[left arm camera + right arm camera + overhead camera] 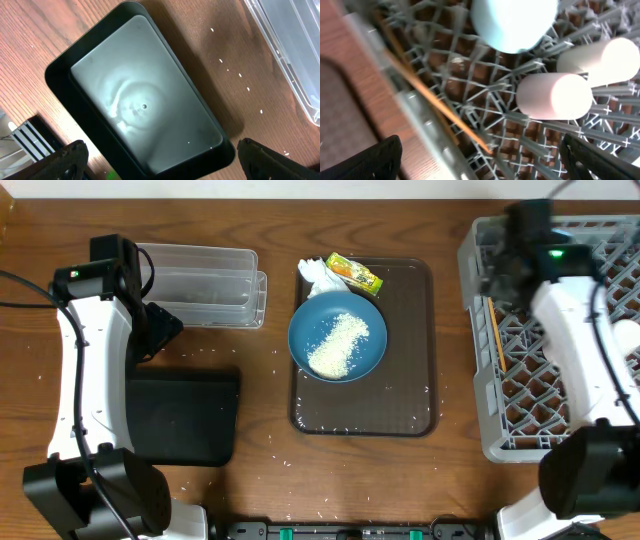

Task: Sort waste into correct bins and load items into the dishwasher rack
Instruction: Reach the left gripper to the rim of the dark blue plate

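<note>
The left claw [161,146] hangs over the black tray [145,105]. Its two fingers [65,160] sit far apart, so the claw is wide and holds nothing. The black tray lies flat on the table [30,30]. Two tiny white specks lie inside it. From above, the tub [200,280] is at 12 o'clock from the black tray, close by but not touching. The tub looks bare inside. A few grains of rice [240,75] lie on the wood between the two.

In the middle is the brown tray [410,380]. The plate [310,325] sits on it, toward 10 o'clock. A heap of rice lies on the plate. The napkin [322,273] is at 12 o'clock from the plate and touches its rim. The wrapper [355,273] is at 1 o'clock, just beside the napkin. More grains are sprinkled on the brown tray at 6 o'clock and on the table below it.

The rack [545,410] stands at 3 o'clock from the brown tray. The chopsticks [497,340] lie in it, near its left wall.

The right claw [481,145] hangs over the rack. Its fingers [370,162] are far apart too, so it is wide and holds nothing. In its own view the chopsticks run from 10 o'clock down to 6 o'clock. The bowl [515,20] is in the rack at 12 o'clock. The pink cup [555,95] is at 3 o'clock. The white cup [600,60] is at 2 o'clock, right next to the pink cup.
</note>
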